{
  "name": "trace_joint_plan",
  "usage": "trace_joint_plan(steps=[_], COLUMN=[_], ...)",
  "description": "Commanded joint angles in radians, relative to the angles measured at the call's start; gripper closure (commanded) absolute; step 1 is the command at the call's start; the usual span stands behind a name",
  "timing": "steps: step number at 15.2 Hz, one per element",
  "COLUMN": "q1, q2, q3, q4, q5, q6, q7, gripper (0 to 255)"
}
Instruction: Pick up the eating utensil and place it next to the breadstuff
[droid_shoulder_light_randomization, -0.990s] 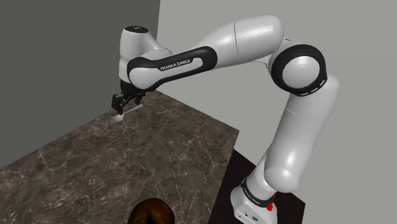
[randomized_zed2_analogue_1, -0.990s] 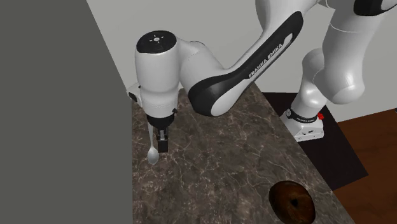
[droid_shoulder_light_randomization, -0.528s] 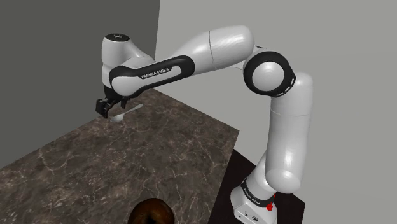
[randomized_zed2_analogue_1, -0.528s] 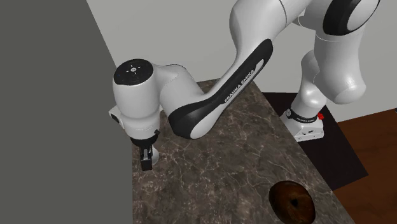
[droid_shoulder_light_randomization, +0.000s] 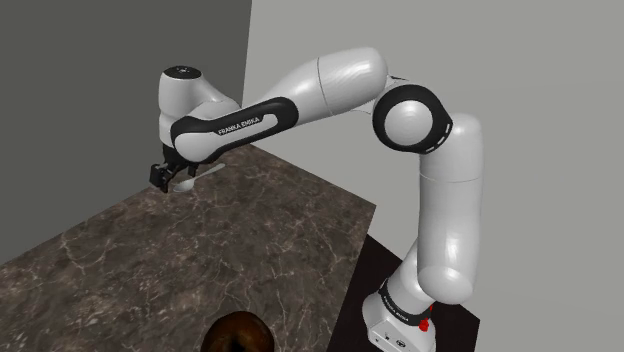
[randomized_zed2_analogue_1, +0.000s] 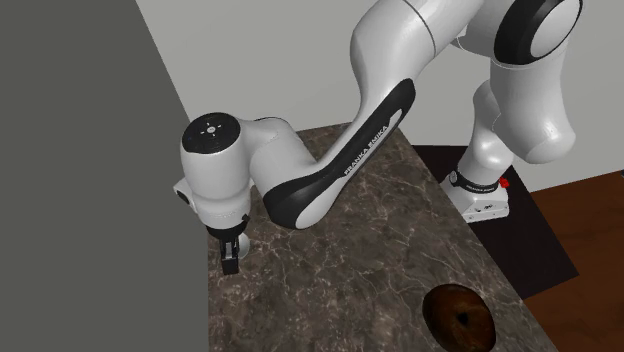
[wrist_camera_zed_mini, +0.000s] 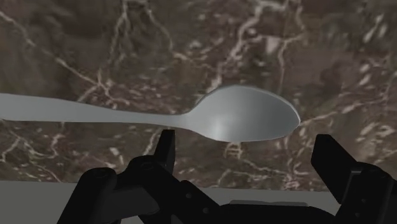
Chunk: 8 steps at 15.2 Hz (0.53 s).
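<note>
arm (droid_shoulder_light_randomization: 320, 85) has reached further outward, its claw (wrist_camera_zed_mini: 245, 140) spread wide over the spoon (wrist_camera_zed_mini: 248, 114), gripping nothing.

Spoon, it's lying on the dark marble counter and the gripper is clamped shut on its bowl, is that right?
Not quite. The spoon does lie on the dark marble counter, but the gripper is not clamped on it. The wrist view shows its fingers open, standing apart with the bowl between them, unclasped.
</note>
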Motion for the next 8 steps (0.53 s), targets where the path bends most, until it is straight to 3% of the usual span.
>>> trace_joint_plan(steps=[1, 5, 6, 8], q1=[0.0, 0.0, 0.0, 0.0], q2=[0.001, 0.001, 0.001, 0.001], q3=[0.0, 0.0, 0.0, 0.0], q4=[0.0, 0.0, 0.0, 0.0], q5=[0.0, 0.0, 0.0, 0.0], q6=[0.001, 0.001, 0.001, 0.001], q7=[0.0, 0.0, 0.0, 0.0], gripper=[0, 0, 255, 255])
